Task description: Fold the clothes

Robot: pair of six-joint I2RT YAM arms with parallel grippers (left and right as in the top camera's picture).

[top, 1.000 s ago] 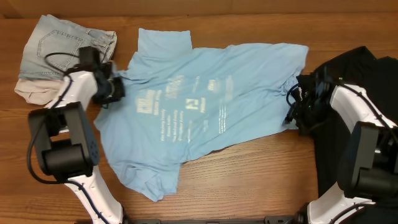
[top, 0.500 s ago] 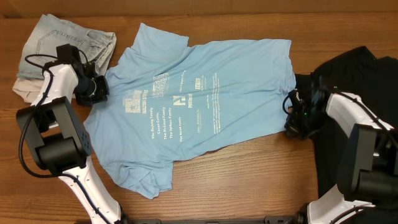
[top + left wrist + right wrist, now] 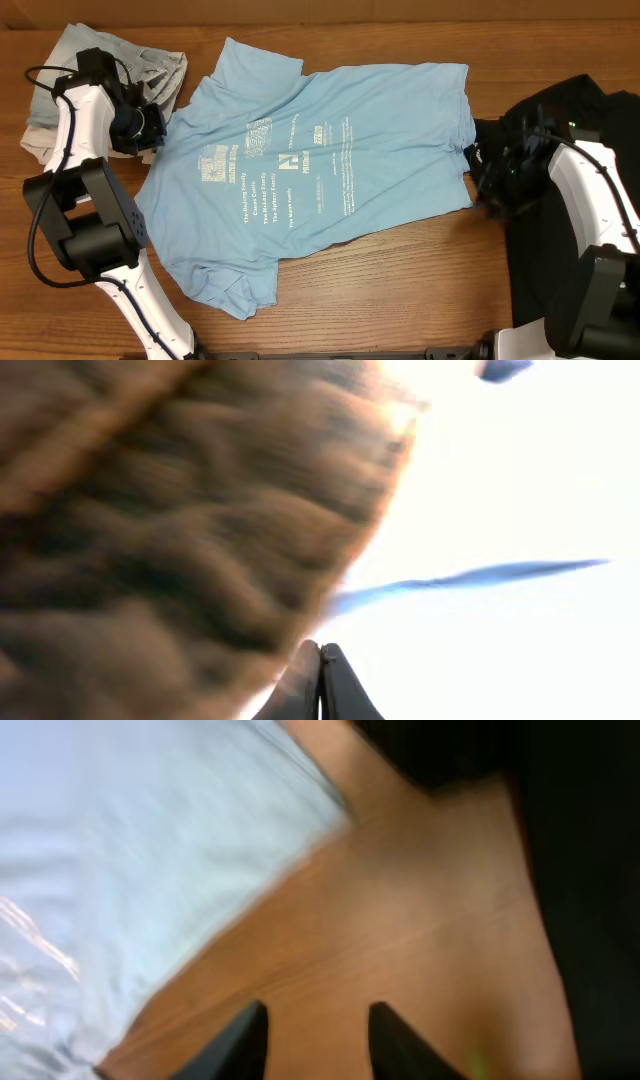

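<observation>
The left hand [image 3: 143, 132] hangs just off the sky-blue T-shirt [image 3: 330, 160], at the end where its two sleeves branch out. In the wrist view its fingertips [image 3: 330, 682] meet with nothing seen between them, so it looks clenched and empty. The right hand [image 3: 488, 182] sits at the T-shirt's opposite, hem end, between it and the black T-shirt [image 3: 535, 290]. Its fingers [image 3: 245, 1040] stand parted over the bare wooden surface [image 3: 420, 940], released and holding nothing.

The sky-blue T-shirt lies spread open, print up and fairly smooth, with both sleeves out. I see no fold in it, so I judge that the laying-out is done and all the folding is left. The black T-shirt, on the far side of the right hand from the blue one, is an unfolded heap. A bunched denim garment [image 3: 165, 65] lies beyond the left hand.

The left wrist view is blurred and washed out, and the brown mass in it cannot be identified. The black T-shirt is partly under the right arm and cut off at the frame edge, so its shape is unreadable.
</observation>
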